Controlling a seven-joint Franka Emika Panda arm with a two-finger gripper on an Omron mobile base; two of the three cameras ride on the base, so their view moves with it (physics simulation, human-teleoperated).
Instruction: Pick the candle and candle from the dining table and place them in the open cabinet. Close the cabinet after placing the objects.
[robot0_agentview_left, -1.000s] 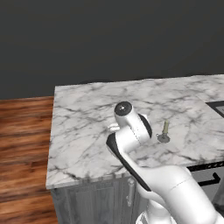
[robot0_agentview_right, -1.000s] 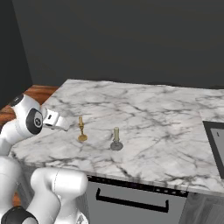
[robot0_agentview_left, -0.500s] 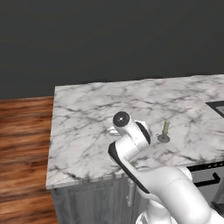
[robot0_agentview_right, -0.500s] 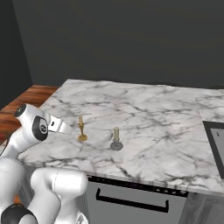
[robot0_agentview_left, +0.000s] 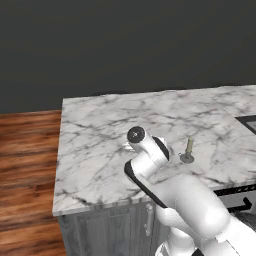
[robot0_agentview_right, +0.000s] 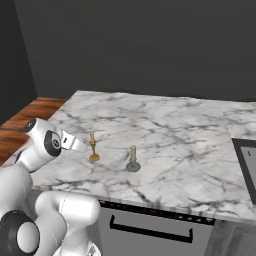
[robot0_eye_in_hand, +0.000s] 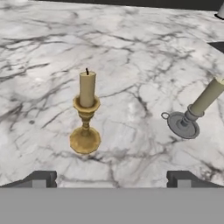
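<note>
Two candles stand upright on the white marble dining table. The thin yellow candle in a gold candlestick is left of the stubby pale-olive candle on a grey base. My gripper is open and low over the table, just left of the gold candlestick and pointing at it, holding nothing. In the hand view the candlestick stands a short way ahead, between the lines of the two fingertips. The left base view has my arm covering the gold candle. The cabinet is out of view.
A dark-rimmed grey sink is set into the marble at the right edge. Below the front edge are a grey panelled base and a dark bar handle. Wooden floor lies to the left.
The arm has sunk lower and the hand has dropped toward the table, closing in on the gold candlestick. Both candles stand as before, and the jaws stay open.
</note>
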